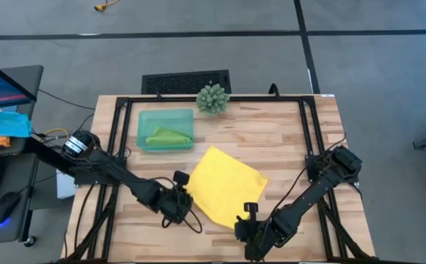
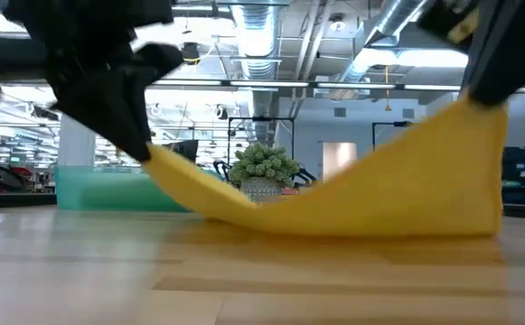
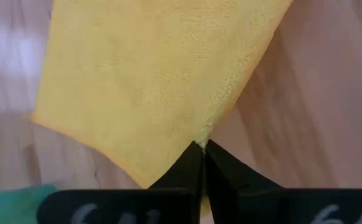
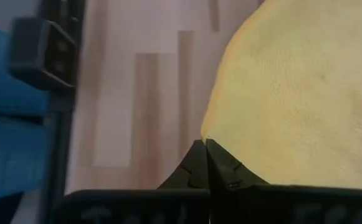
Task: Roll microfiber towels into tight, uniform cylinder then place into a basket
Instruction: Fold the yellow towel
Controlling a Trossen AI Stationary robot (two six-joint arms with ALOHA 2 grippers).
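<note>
Yellow towel (image 1: 226, 182): spread open on the wooden table (image 1: 286, 139), near the middle of the front half, turned like a diamond; its two near corners are lifted off the wood and the middle sags down to the tabletop, as the low view shows.
Left gripper (image 1: 181, 196): at the towel's left corner, jaws pressed together on the cloth's edge; in the left wrist view the hem runs right into the closed tips.
Right gripper (image 1: 246, 220): at the towel's front corner, jaws likewise clamped on the cloth; the right wrist view shows the corner pinched between the tips.
Green towel (image 1: 168, 136): rolled into a short bundle, lying inside the basket.
Basket (image 1: 145, 121): teal tray at the back left of the table, well apart from the yellow towel.
Spiky plant (image 1: 213, 98): at the table's back edge, just right of the basket.
</note>
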